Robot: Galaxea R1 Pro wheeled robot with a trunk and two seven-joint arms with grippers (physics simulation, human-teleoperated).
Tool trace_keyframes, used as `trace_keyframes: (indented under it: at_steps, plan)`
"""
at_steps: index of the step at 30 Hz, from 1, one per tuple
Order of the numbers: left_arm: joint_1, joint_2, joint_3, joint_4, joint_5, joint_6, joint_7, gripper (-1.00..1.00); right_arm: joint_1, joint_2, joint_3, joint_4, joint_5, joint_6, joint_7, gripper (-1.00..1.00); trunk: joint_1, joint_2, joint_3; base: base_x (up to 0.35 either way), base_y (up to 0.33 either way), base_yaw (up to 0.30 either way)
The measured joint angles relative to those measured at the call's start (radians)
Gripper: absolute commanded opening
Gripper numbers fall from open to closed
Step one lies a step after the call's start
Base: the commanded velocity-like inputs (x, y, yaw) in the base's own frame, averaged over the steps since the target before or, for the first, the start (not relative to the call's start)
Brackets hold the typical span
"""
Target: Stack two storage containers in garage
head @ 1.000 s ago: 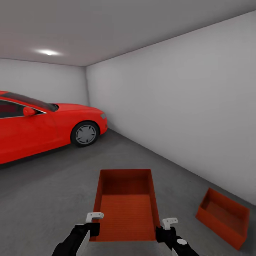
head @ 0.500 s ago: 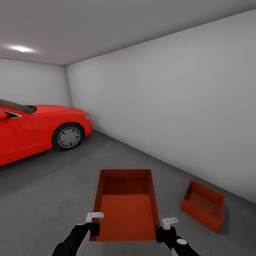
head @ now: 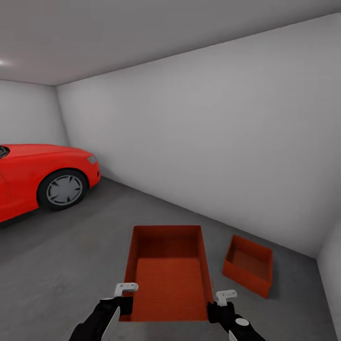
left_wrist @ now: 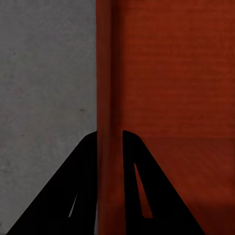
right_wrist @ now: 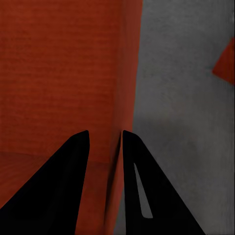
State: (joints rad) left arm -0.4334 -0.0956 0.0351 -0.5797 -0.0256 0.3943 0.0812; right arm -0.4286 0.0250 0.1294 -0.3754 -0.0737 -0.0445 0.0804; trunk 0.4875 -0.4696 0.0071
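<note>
Transport is judged still under way: one storage container point(head: 248, 265) lies on the garage floor point(head: 71, 265); the other container point(head: 168, 272) is held by its side walls, clamped by left gripper point(left_wrist: 108, 147) and right gripper point(right_wrist: 105, 144). Stacking is left.

Two red boxes: one point(head: 168, 272) held between the two sets of jaws, one point(head: 248, 264) right of them. One red car point(head: 42, 177). Two grippers point(head: 125, 287) point(head: 226, 295).

Storage containers — two, rust-red, open-top, empty. First container point(head: 168, 274): held level above the garage floor point(head: 61, 265). Second container point(head: 248, 264): apparently resting on that floor near the white wall — upright, skewed.
</note>
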Motion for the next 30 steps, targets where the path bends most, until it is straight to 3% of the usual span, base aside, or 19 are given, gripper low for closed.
trace_keyframes:
  at_steps: [30]
  plan:
    - [0.000, 0.000, 0.000, 0.000, 0.000, 0.000, 0.000, -1.00, 0.000, 0.000, 0.000, 0.000, 0.000, 0.000, 0.000, -1.00, 0.000, 0.000, 0.001, 0.315, -0.041, -0.296]
